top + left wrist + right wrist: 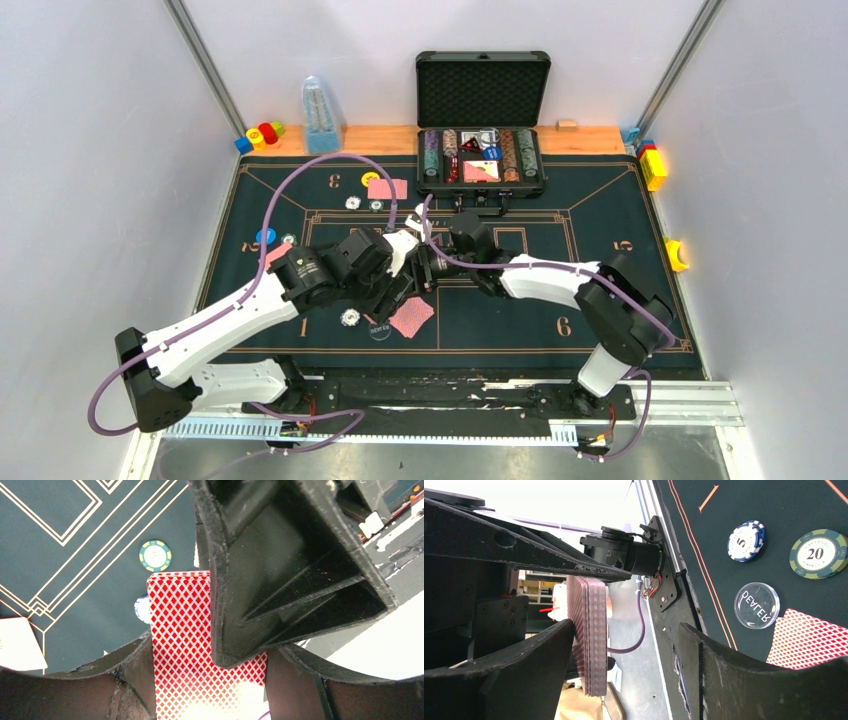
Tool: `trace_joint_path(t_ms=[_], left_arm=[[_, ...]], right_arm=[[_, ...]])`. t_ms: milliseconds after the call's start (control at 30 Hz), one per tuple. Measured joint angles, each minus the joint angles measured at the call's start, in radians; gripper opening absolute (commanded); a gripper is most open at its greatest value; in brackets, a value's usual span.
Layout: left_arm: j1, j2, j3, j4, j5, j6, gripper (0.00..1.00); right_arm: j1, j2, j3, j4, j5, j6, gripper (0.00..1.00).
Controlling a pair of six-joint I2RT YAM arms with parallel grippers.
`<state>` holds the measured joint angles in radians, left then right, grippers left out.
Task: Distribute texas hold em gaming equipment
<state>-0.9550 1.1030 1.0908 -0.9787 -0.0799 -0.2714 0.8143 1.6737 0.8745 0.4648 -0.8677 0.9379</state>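
Left wrist: my left gripper (210, 667) pinches the card deck (180, 625), long axis pointing forward; my right gripper (624, 635) gapes.

Directly in front of the open case (483, 120), your left gripper (210, 680) and right gripper (624, 645) meet around the card deck (175, 610), blocking mid-mat. Left of the case and nearer you, dealt cards (410, 317), a dealer button (380, 328) and a chip (349, 317) crowd the felt. Right of the case, the mat (600, 210) lies open.
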Motion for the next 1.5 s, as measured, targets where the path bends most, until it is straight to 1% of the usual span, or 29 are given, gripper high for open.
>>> trace_joint_path(t_ms=[33, 133, 233, 367, 400, 467, 567, 600, 800, 933, 1033, 1100, 1167, 1267, 1500], left_arm=[[0.000, 0.000, 0.000, 0.001, 0.000, 0.000, 0.00], [0.000, 0.000, 0.000, 0.011, -0.001, 0.000, 0.00], [0.000, 0.000, 0.000, 0.016, -0.001, 0.000, 0.00], [0.000, 0.000, 0.000, 0.020, -0.004, 0.000, 0.00], [0.000, 0.000, 0.000, 0.020, -0.004, 0.000, 0.00], [0.000, 0.000, 0.000, 0.021, -0.004, 0.000, 0.00], [0.000, 0.000, 0.000, 0.022, -0.004, 0.000, 0.00], [0.000, 0.000, 0.000, 0.022, -0.004, 0.000, 0.00], [0.000, 0.000, 0.000, 0.023, -0.003, 0.000, 0.00], [0.000, 0.000, 0.000, 0.017, 0.004, 0.000, 0.00], [0.000, 0.000, 0.000, 0.017, 0.013, 0.000, 0.00], [0.000, 0.000, 0.000, 0.018, 0.018, 0.000, 0.00], [0.000, 0.000, 0.000, 0.018, 0.019, 0.001, 0.00], [0.000, 0.000, 0.000, 0.015, 0.019, 0.002, 0.00], [0.000, 0.000, 0.000, 0.039, 0.020, 0.002, 0.00]], right_arm=[[-0.001, -0.008, 0.000, -0.009, 0.008, -0.001, 0.75], [-0.005, -0.050, 0.000, -0.064, 0.043, -0.026, 0.67], [-0.013, -0.099, -0.002, -0.124, 0.083, -0.056, 0.64], [-0.032, -0.158, -0.010, -0.176, 0.115, -0.085, 0.55], [-0.035, -0.170, -0.011, -0.187, 0.123, -0.091, 0.55], [-0.041, -0.188, -0.011, -0.202, 0.135, -0.101, 0.55], [-0.045, -0.204, -0.011, -0.219, 0.141, -0.114, 0.63], [-0.045, -0.206, -0.011, -0.221, 0.137, -0.121, 0.63], [-0.042, -0.200, -0.011, -0.176, 0.046, -0.121, 0.63], [-0.028, -0.159, -0.003, -0.132, 0.009, -0.116, 0.54], [-0.010, -0.120, 0.008, -0.110, -0.011, -0.105, 0.41], [-0.002, -0.103, 0.009, -0.100, -0.023, -0.097, 0.31], [0.003, -0.097, 0.009, -0.095, -0.032, -0.082, 0.26], [0.002, -0.097, 0.009, -0.087, -0.032, -0.071, 0.23], [-0.027, -0.127, -0.003, -0.101, -0.023, -0.064, 0.22]])
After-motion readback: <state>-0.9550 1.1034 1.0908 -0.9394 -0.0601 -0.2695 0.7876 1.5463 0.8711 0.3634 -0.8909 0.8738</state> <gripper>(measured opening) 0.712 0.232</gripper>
